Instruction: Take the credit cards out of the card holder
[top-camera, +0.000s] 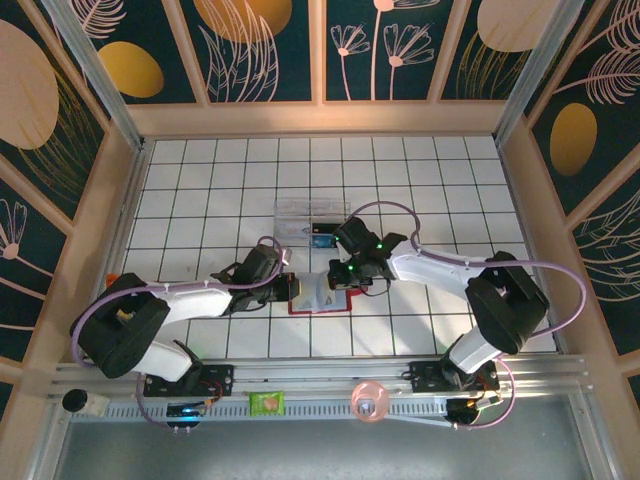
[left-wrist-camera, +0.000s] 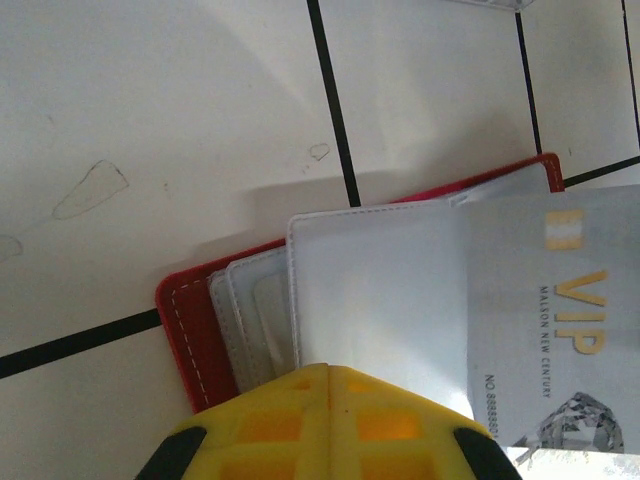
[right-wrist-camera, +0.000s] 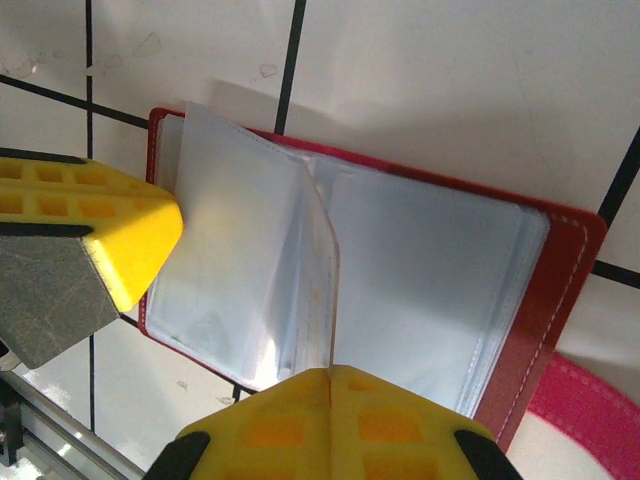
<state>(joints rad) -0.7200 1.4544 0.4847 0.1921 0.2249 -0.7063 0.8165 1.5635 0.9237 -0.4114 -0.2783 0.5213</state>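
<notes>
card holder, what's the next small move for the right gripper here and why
Probably open the right gripper briefly and close it again, to regrip before sliding the VIP card clear of its sleeve. It looks shut on a thin edge-on sheet, likely that card, and the shut left gripper seems to pin the sleeves' edge.

VIP card (left-wrist-camera: 560, 330): cut off by right edge | card holder (left-wrist-camera: 185, 320): near edge hidden under left pincer (left-wrist-camera: 328, 400) | sleeves (right-wrist-camera: 420, 270): contents blurred
</notes>
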